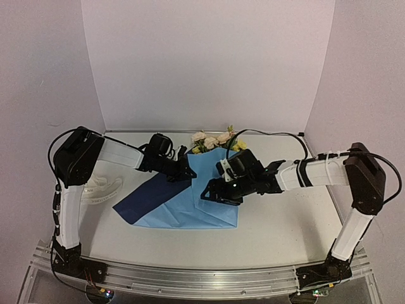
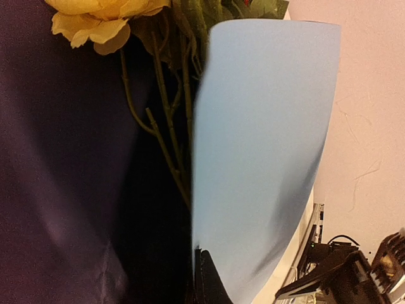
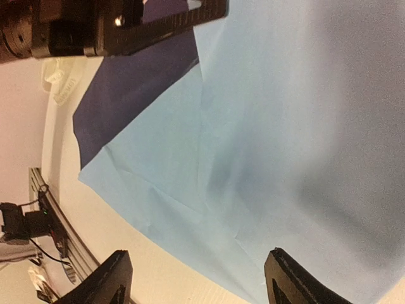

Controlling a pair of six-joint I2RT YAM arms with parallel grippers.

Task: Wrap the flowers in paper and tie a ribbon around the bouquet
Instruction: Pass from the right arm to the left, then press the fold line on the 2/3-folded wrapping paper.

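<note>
paper [image 1: 190, 212] edge pinched in left end effector [image 1: 188, 168]

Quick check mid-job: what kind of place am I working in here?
Probably a lab robot cell, not a florist's: plain white panels box in a white table, with an aluminium rail along its near edge.

The paper [image 1: 190, 196] lies mid-tabletop [image 1: 278, 215], one flap folded over onto itself and a corner reaching out to the left. The flowers [image 1: 215, 140] lie at its far edge, with the blooms past the edge toward the back wall and the stems on the paper, beside the flap. The left gripper [image 1: 188, 172] sits at the flap's left edge, just near of the blooms. The right gripper [image 1: 212, 193] is over the paper's middle, to the right of it. The ribbon [image 1: 101, 189] lies on the tabletop's left side, just left of the paper's corner.
</note>
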